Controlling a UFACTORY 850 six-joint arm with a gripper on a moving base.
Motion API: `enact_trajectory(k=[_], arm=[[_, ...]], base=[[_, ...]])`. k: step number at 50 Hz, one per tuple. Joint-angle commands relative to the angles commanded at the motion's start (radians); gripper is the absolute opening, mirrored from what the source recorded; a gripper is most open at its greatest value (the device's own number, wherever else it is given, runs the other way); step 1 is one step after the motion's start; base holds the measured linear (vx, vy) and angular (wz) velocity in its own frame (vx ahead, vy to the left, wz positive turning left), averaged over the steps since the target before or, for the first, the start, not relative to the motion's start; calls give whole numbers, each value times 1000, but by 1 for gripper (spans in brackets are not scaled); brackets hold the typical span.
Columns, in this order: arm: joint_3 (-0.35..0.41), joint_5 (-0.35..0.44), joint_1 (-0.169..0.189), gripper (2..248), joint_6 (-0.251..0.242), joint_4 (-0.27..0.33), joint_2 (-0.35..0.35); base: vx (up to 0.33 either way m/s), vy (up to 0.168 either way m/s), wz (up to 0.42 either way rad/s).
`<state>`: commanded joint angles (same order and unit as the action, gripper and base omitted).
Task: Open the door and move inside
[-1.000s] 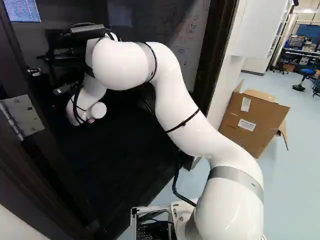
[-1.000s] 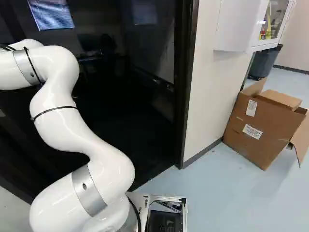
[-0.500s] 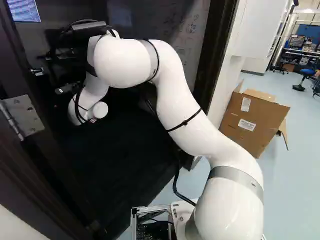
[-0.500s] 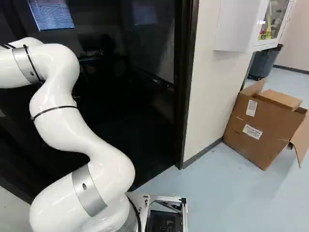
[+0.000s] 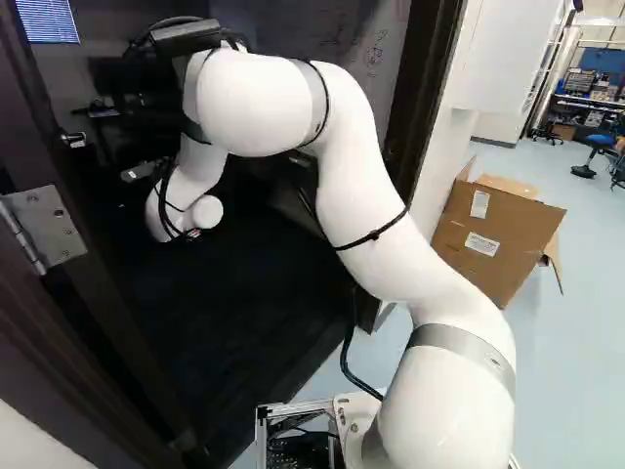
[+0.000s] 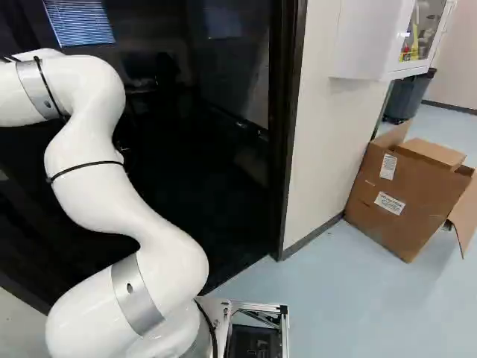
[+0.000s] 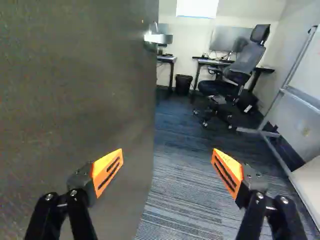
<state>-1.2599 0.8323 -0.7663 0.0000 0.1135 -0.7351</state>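
Observation:
The gripper [image 5: 143, 172] shows only in part in the left base view, dark against the dark room, at the wrist beyond the doorway. In the wrist view the gripper [image 7: 168, 167] is open, its orange pads wide apart with nothing between them. The dark door [image 7: 75, 85] stands open, its broad face filling the space behind and beside one finger; whether they touch I cannot tell. Its metal handle [image 7: 158, 38] juts from the far edge, ahead of the fingers. A hinge [image 5: 44, 227] and the same handle [image 5: 73, 140] show in the left base view.
The dark door frame [image 6: 287, 142] stands right of the arm, beside a pale wall [image 6: 320, 134]. A cardboard box [image 6: 410, 194] sits on the floor there. Inside the room are carpet [image 7: 185, 190], an office chair [image 7: 240, 70], desks, a bin [image 7: 183, 84] and a whiteboard stand [image 7: 295, 115].
The arm's elbow has risen a little, and its wrist and gripper have shifted right in the left base view. The door handle appears slightly farther right there. The base has not moved.

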Motion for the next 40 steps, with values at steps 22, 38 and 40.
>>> enact_trajectory(k=[22,38,40], arm=[[95,0,41,247,0,0,68],[161,0,71,247,0,-7,116],[169,0,75,247,0,-7,122]], base=[[0,0,0],[0,0,0],[0,0,0]])
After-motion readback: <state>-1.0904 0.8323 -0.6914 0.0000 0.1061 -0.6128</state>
